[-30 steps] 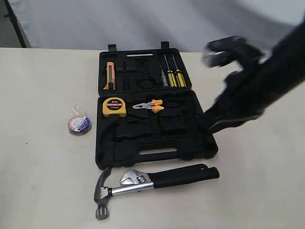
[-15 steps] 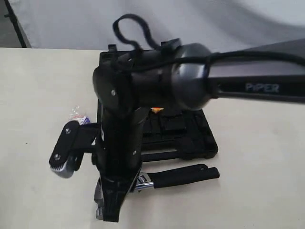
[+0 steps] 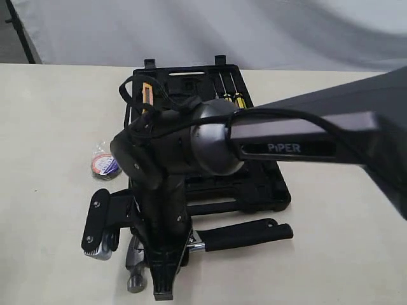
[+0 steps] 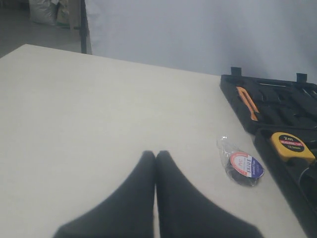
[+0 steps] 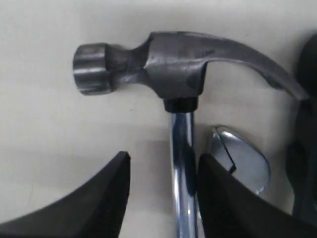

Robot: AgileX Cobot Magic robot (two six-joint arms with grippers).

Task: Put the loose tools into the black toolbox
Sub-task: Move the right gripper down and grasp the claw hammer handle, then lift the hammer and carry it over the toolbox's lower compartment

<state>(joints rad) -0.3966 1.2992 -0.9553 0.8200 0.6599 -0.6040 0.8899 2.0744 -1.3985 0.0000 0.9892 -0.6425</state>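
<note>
The steel claw hammer lies on the table in front of the black toolbox. Its head shows beside my right arm. My right gripper is open and straddles the hammer's shiny shaft just below the head, with one finger close against it. The silver wrench head lies right beside that finger. The black handles stick out to the right. The wrapped dark tape roll sits left of the toolbox. My left gripper is shut and empty over bare table.
My right arm reaches across the open toolbox and hides most of it. A yellow tape measure sits in the near half. An orange knife and yellow-handled screwdrivers sit in the far half.
My right arm has swung from the back right, over the toolbox, and down onto the hammer. Its jaws have opened. The tools have not moved.
</note>
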